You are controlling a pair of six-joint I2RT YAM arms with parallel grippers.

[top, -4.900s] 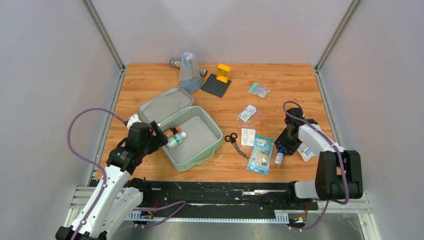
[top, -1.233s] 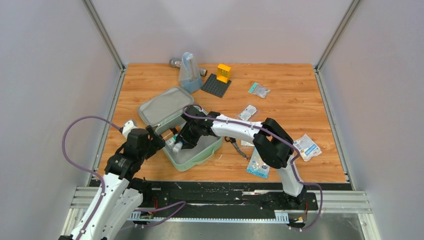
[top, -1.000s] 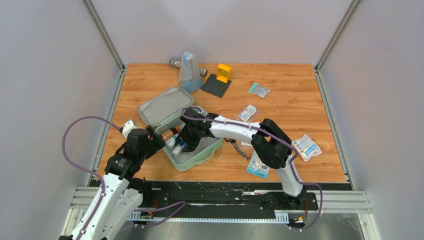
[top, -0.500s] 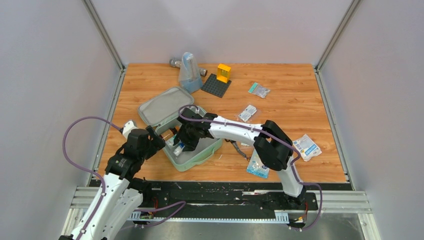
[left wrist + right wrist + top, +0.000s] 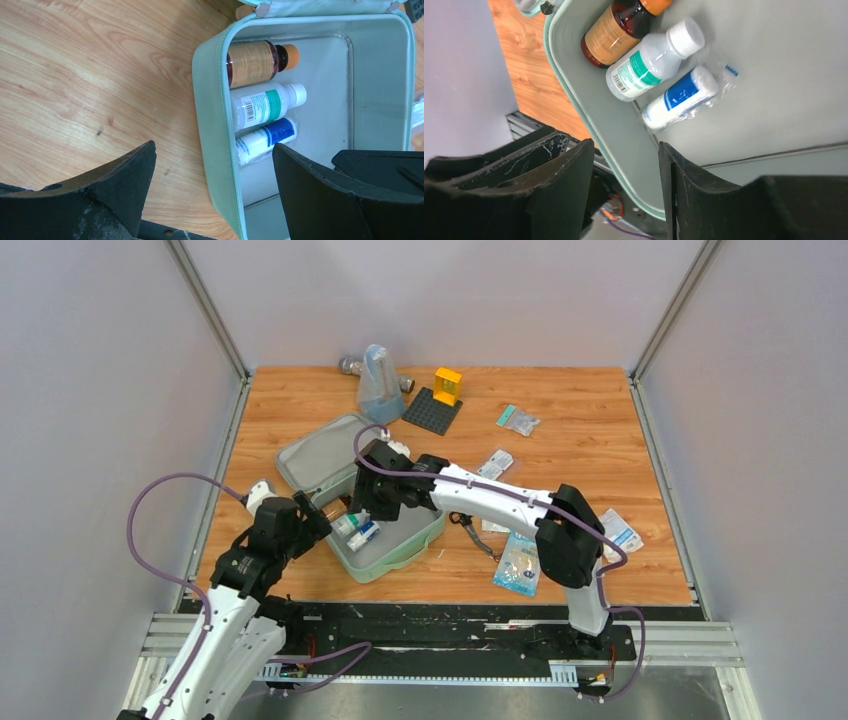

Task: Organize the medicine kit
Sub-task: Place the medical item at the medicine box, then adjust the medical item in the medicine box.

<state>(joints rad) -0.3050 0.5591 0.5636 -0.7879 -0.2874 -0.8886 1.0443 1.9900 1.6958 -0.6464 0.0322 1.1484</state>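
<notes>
The mint-green medicine kit tray [image 5: 412,538] lies open, its lid [image 5: 318,454] flat behind it. Along the tray's left wall [image 5: 212,125] lie a brown bottle [image 5: 619,27], a white bottle with a green label [image 5: 654,60] and a wrapped blue-and-white roll [image 5: 679,97]. My right gripper [image 5: 626,160] hovers above the tray [image 5: 774,75], open and empty; it shows in the top view over the tray's back left part [image 5: 368,505]. My left gripper [image 5: 214,170] stands wide open astride the tray's left wall, one finger outside and one inside, holding nothing.
Black scissors [image 5: 470,525] and a blue pouch [image 5: 520,562] lie right of the tray. Small packets [image 5: 495,465] [image 5: 519,420] [image 5: 613,532] are scattered further right. At the back stand a dark baseplate [image 5: 432,410] with a yellow block [image 5: 447,386] and a translucent pouch [image 5: 378,385].
My right gripper has moved from the right side of the table to above the tray and opened, leaving the blue-and-white roll beside the white bottle. The left arm has stayed put.
</notes>
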